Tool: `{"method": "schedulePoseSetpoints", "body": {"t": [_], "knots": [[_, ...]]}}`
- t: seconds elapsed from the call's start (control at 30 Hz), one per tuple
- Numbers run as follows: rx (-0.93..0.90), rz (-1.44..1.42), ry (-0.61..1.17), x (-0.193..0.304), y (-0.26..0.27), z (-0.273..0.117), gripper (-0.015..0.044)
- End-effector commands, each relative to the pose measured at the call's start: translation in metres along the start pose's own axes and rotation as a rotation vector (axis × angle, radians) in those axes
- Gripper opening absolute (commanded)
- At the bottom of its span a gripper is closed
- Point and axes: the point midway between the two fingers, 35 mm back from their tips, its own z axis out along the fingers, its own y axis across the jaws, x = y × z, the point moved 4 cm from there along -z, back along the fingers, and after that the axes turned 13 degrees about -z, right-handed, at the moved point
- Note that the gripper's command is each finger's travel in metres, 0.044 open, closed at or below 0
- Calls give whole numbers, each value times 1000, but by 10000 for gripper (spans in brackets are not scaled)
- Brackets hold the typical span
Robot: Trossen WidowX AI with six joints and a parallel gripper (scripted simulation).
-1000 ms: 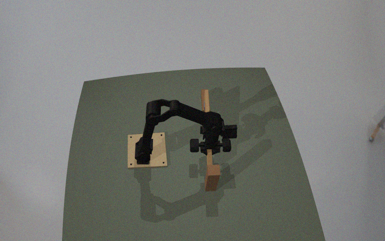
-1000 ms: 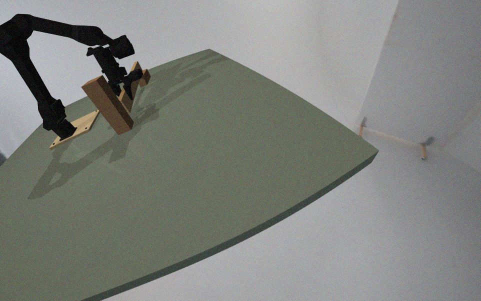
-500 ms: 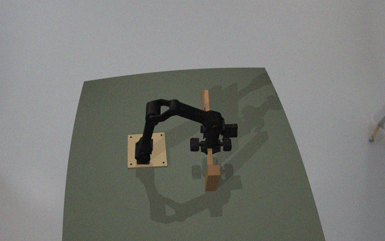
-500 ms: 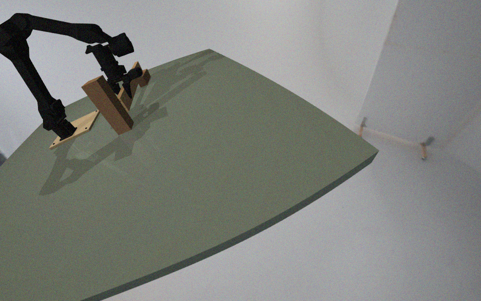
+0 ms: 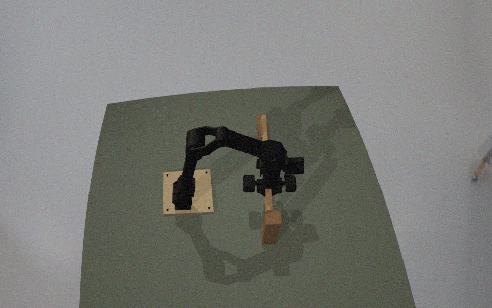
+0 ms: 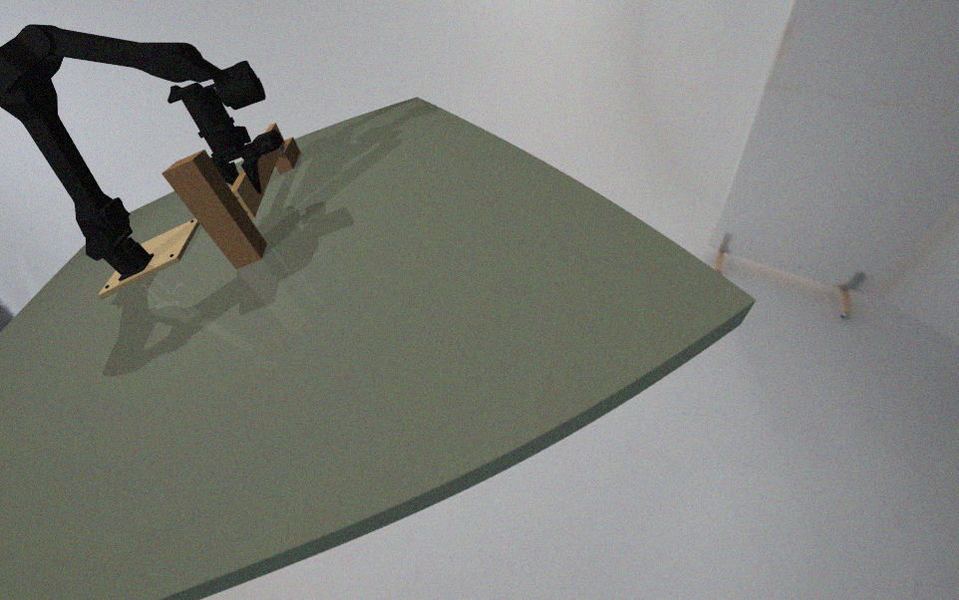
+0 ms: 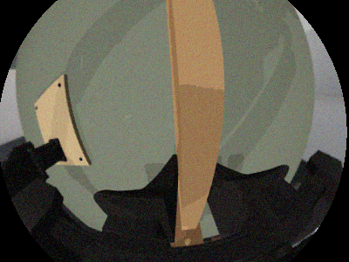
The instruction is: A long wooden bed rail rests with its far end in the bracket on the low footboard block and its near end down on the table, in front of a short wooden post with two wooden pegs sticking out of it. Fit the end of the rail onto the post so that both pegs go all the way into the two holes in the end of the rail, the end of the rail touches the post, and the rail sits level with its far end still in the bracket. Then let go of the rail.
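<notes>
The long wooden rail [image 5: 268, 200] [image 6: 268, 156] [image 7: 198, 109] runs from the post toward the footboard block [image 6: 289, 156]. My gripper [image 5: 269, 193] [image 6: 245, 184] [image 7: 185, 157] is shut on the rail close to its near end, with one finger on each side. The wooden post [image 5: 271, 232] [image 6: 215, 211] [image 7: 180, 238] stands just beyond that end. One peg [image 7: 188, 241] shows low in the wrist view, below the rail's end. The other peg, the holes and any gap at the post are hidden or too small to tell. The bracket is not clearly visible; the rail's far end stands at the block.
The arm's base stands on a pale wooden plate [image 5: 203, 196] [image 6: 166, 243] [image 7: 57, 118] with dark screw holes, left of the rail in the top view. The green table [image 5: 127, 254] [image 6: 460, 389] carries shadows of the arm.
</notes>
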Motion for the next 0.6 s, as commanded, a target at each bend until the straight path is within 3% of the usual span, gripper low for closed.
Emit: {"method": "schedulePoseSetpoints", "body": {"t": [0.0,0.57], "knots": [[20,-1,0,0,-3,-8,0],[20,-1,0,0,-2,-16,0]]}}
